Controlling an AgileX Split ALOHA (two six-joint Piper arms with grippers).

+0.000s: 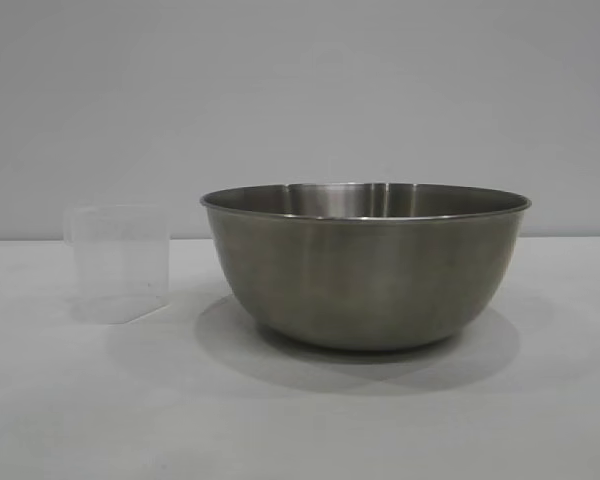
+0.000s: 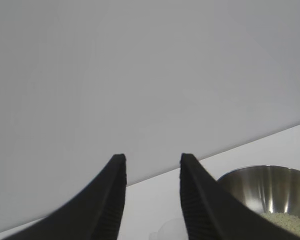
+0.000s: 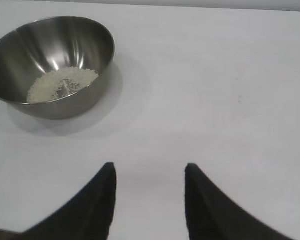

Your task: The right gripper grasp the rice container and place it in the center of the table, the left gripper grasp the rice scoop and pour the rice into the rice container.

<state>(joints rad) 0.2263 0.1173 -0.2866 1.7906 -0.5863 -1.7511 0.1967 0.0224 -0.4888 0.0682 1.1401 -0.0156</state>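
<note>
Both claws, left gripper [image 2: 152,200] and right gripper [image 3: 150,200], hang open and empty. Rice [image 3: 62,84] lies in the steel rice container [image 1: 365,265] mid-table [image 1: 300,420]; the emptied rice scoop [image 1: 118,262] stands beside it. Task looks finished.

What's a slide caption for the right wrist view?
Open right gripper hovers empty over the white table, away from the steel rice container holding poured rice.

We find no legible text, label, brand, number or sign on any surface shown; any markings on the rice scoop [image 1: 118,262] cannot be read.
</note>
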